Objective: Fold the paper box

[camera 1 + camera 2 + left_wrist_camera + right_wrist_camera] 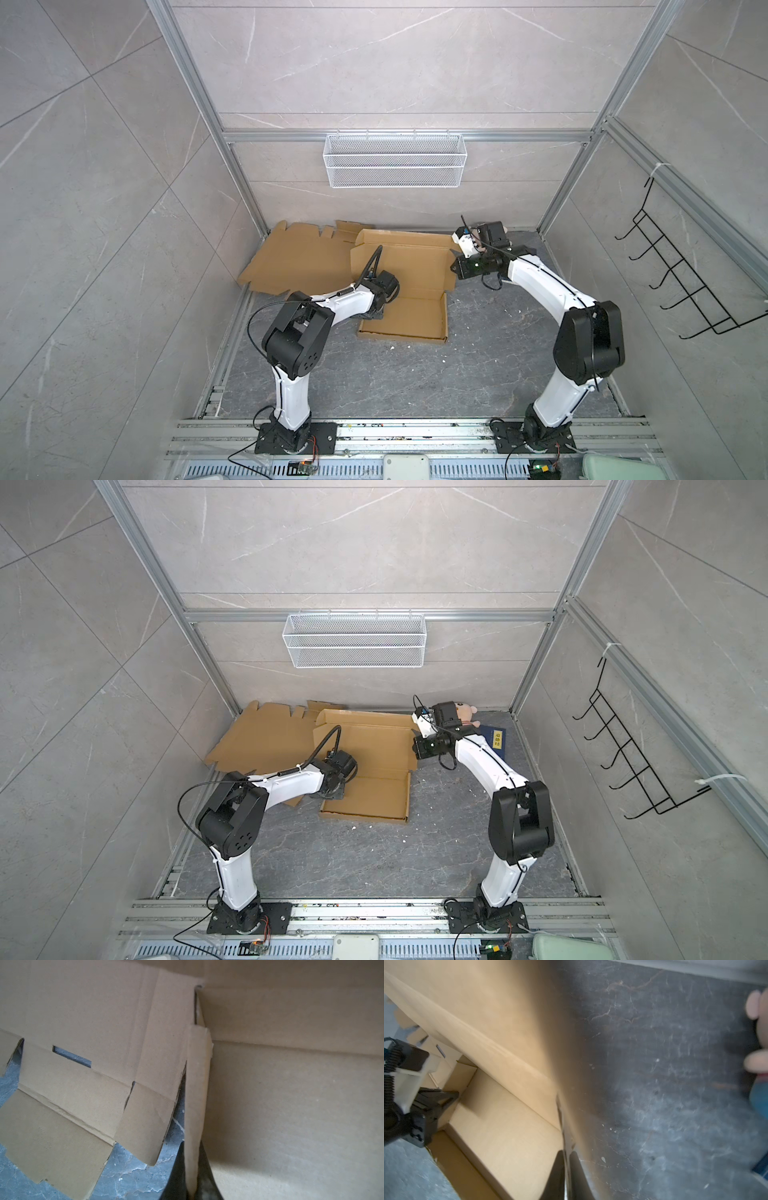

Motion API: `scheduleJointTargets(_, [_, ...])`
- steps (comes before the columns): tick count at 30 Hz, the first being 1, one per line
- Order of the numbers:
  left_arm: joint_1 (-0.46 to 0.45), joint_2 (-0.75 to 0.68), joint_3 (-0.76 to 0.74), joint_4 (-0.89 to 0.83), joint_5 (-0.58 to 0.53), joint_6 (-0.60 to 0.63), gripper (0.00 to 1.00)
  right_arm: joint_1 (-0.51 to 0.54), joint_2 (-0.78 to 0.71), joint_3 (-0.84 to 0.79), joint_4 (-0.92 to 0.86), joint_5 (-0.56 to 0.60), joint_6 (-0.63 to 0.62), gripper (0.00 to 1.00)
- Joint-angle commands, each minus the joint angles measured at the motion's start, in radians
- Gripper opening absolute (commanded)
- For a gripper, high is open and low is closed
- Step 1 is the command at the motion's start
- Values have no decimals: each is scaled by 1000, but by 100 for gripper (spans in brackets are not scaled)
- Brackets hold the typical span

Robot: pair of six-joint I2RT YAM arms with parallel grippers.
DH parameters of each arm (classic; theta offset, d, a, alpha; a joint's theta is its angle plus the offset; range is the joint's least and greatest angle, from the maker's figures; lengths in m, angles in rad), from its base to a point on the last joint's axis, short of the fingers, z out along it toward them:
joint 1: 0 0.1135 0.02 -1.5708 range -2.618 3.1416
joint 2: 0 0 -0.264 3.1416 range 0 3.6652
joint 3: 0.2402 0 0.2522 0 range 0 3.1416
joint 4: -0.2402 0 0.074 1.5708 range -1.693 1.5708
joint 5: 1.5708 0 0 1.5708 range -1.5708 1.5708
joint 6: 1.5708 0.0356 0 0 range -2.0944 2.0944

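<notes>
The brown paper box (411, 320) lies half folded in the middle of the floor, its low tray toward the front and its lid panel (409, 257) tilted up behind. My left gripper (374, 316) is at the tray's left wall. In the left wrist view this gripper (191, 1145) is shut on that upright wall strip (196, 1084). My right gripper (456, 269) is at the lid's right edge. In the right wrist view it (566, 1152) is shut on the thin cardboard edge (560, 1118), and the left gripper (415, 1101) shows across the box.
A second, flat cardboard sheet (299, 257) lies at the back left, partly under the box. A plush toy (465, 710) and a blue book (496, 739) lie behind the right arm. A white wire basket (395, 160) hangs on the back wall and a black hook rack (681, 270) on the right wall.
</notes>
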Motion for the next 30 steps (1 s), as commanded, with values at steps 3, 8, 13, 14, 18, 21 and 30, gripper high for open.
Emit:
scheduleJointTargets(3, [21, 86, -51, -9, 74, -72, 0, 99, -128, -160, 170, 196, 132, 2])
scheduleJointTargets(8, [21, 57, -48, -20, 81, -68, 4, 154, -191, -270, 241, 338, 216, 0])
scheduleJointTargets(13, [28, 14, -37, -72, 55, -34, 26, 158, -199, -304, 252, 430, 194, 0])
scheduleJointTargets(14, [29, 2, -39, -79, 45, -27, 30, 158, -198, -305, 254, 430, 186, 0])
scheduleJointTargets(18, [30, -33, -30, -104, 25, -9, 39, 158, -184, -297, 250, 425, 166, 0])
scheduleJointTargets(21, [29, -56, -18, -113, 38, -2, 42, 158, -177, -294, 250, 428, 152, 0])
scheduleJointTargets(30, [29, -166, 60, -156, 70, 40, 52, 158, -161, -286, 244, 443, 134, 0])
